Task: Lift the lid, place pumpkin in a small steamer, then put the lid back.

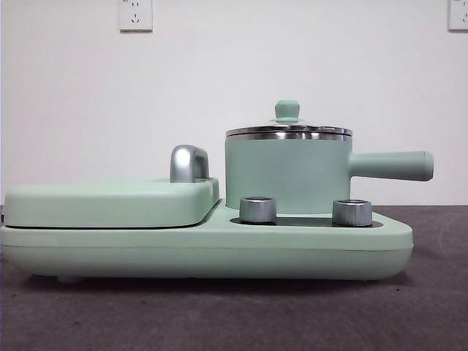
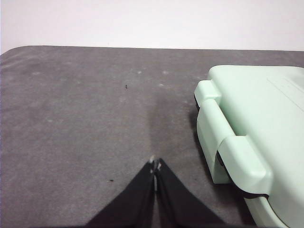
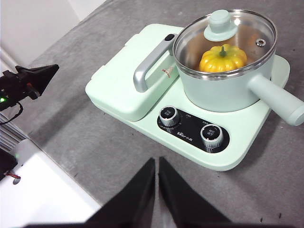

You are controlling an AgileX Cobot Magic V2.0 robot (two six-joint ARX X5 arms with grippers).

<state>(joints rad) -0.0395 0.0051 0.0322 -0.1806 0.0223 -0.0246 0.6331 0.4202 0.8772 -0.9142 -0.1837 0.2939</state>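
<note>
The small steamer (image 3: 228,85) (image 1: 287,174) stands on the mint-green cooker base (image 1: 219,245), its long handle (image 3: 278,100) sticking out to the side. The glass lid (image 3: 225,40) (image 1: 288,130) rests on the steamer's rim. Through the glass I see the yellow-orange pumpkin (image 3: 222,58) inside the pot. My right gripper (image 3: 156,164) is shut and empty, hovering above the table in front of the cooker's knobs. My left gripper (image 2: 155,164) is shut and empty over bare grey table beside the cooker's end (image 2: 247,137). Neither gripper shows in the front view.
A wide flat hinged cover (image 3: 126,83) (image 1: 110,201) with a silver handle (image 3: 149,66) takes up the cooker's other half. Two silver knobs (image 3: 169,116) (image 3: 211,135) sit on the black panel in front. The left arm (image 3: 26,80) shows at the table's left edge.
</note>
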